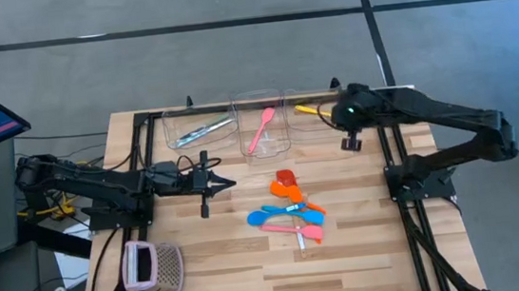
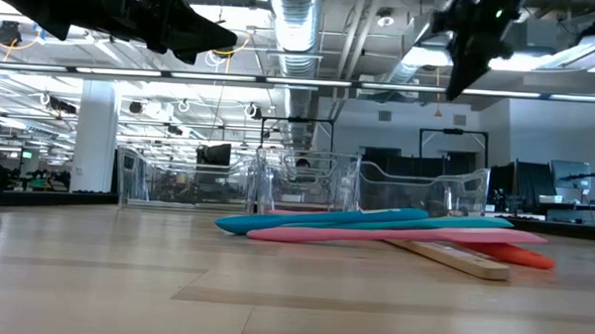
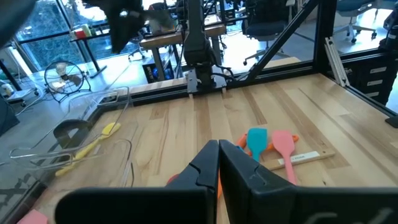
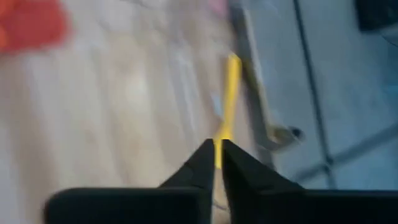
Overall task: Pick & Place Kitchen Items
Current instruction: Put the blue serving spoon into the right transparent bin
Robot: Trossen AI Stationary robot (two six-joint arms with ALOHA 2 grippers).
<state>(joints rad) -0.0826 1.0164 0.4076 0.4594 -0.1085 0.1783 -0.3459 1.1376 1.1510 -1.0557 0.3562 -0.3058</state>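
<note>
While three clear bins stand in a row along the far edge of the tabletop [image 1: 214, 264], sorting appears partly done. The left bin [image 1: 199, 127] holds silvery cutlery [image 1: 203, 130], the middle bin [image 1: 261, 124] a pink spoon [image 1: 262, 130], and a yellow spoon [image 1: 309, 110] lies in the right bin [image 1: 312, 112], beneath the right arm.

The right gripper [image 1: 352, 140] hangs raised over the right bin; in the right wrist view its fingers [image 4: 202, 163] sit pressed together with the yellow spoon [image 4: 229, 99] lying beyond the tips, so it seems clenched on nothing, though contact with the spoon cannot be ruled out. The left gripper [image 1: 208, 183] hovers above the left-centre of the tabletop, short of the pile; its fingers [image 3: 202, 168] look closed and empty.

Still to be moved, judging from the layout, is the pile at the centre: the red spatula [image 1: 288, 183], blue spoons [image 1: 280, 212], another pink spoon [image 1: 296, 226] and an orange spoon [image 1: 311, 207], overlapping one another. A mesh basket [image 1: 152, 268] rests near the left front corner, apart from the pile.

By this reading roughly half of the items remain.
</note>
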